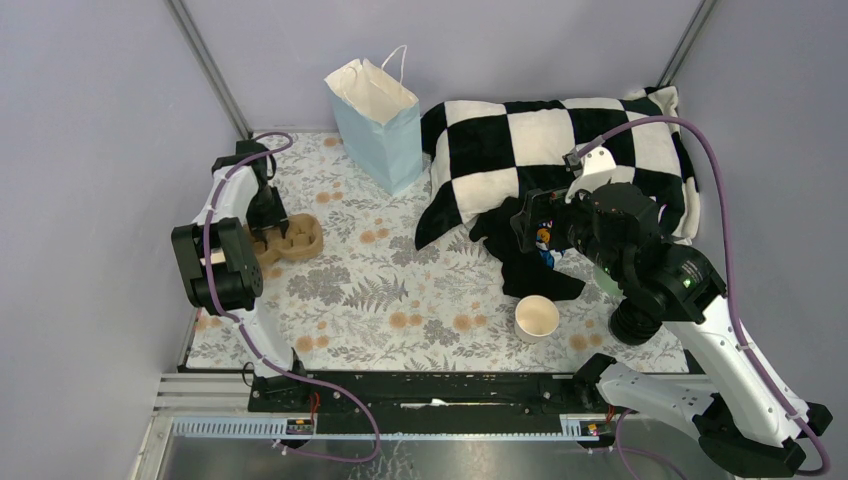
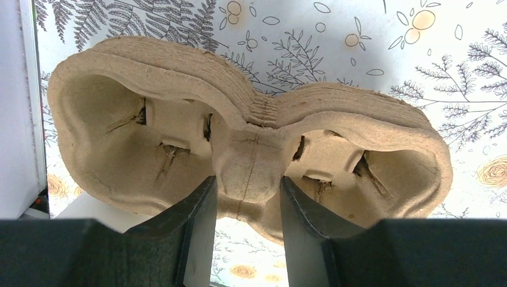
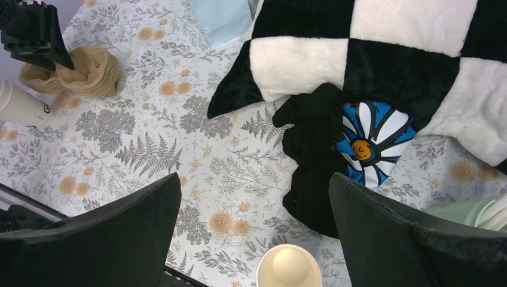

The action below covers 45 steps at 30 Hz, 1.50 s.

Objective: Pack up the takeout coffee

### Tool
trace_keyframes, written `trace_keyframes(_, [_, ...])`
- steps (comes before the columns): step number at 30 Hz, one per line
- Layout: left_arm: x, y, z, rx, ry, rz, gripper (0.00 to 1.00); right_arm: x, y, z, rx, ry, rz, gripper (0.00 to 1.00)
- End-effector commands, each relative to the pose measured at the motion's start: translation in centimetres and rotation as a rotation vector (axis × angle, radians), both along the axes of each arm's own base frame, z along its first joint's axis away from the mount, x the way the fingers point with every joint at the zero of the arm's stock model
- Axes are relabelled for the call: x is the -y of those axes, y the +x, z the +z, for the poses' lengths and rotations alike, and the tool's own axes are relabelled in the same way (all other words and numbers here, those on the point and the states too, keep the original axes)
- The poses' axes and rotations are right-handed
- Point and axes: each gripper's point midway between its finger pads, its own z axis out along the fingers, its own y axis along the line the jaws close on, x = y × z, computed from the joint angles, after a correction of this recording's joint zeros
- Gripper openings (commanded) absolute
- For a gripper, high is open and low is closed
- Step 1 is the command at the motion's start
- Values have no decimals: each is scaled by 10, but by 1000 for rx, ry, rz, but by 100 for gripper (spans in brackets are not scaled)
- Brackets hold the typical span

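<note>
The takeout coffee cup is a cream paper cup with no lid, standing upright near the table's front right; it shows from above in the right wrist view. My right gripper hangs open above the table just beyond the cup, holding nothing; in the top view it is over a black cloth. My left gripper is at the far left, its fingers pressed on both sides of the middle ridge of a brown pulp cup carrier, which rests on the table.
A light blue paper bag stands open at the back. A black-and-white checkered pillow and a black cloth with a daisy print fill the back right. A mint-green cup sits at the right. Another cream cup lies by the carrier.
</note>
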Motion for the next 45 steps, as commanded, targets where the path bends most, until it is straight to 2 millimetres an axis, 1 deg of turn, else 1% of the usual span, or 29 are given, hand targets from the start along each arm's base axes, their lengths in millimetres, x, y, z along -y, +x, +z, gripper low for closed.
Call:
trace_keyframes(1, [-10,11,37,97,54,10,32,-9,2,10,26,37,27,100])
trace_keyframes(10, [-13,6,57,110,78,40,25,-11,1,9,20,42,34,100])
trace_keyframes(14, [-10,9,65,135,66,50,21,-13,1,10,17,44,42,100])
trace_keyframes(16, [-10,10,66,135,66,52,22,-14,1,10,18,46,45,100])
trace_keyframes(17, [-9,9,64,128,62,47,27,-14,1,10,17,46,45,100])
trace_keyframes(18, [-9,8,59,115,59,45,36,-14,1,10,17,47,47,100])
trace_keyframes(19, [-8,7,53,98,52,43,47,-14,1,10,16,47,46,100])
trace_keyframes(20, [-7,5,47,78,46,41,57,-14,1,11,18,51,46,100])
trace_keyframes(21, [-8,4,40,64,42,43,61,-14,1,11,17,52,44,100])
trace_keyframes(22, [-8,3,35,54,42,43,63,-14,1,11,18,52,43,100])
trace_keyframes(25, [-9,3,23,29,33,46,64,-12,0,12,21,54,40,100])
trace_keyframes(29, [-13,3,20,30,34,49,64,-11,0,11,20,48,35,100])
trace_keyframes(33, [-13,2,10,18,8,47,65,-12,1,12,21,52,34,100])
trace_keyframes(45, [-16,9,0,7,6,46,61,-10,1,11,20,45,30,100])
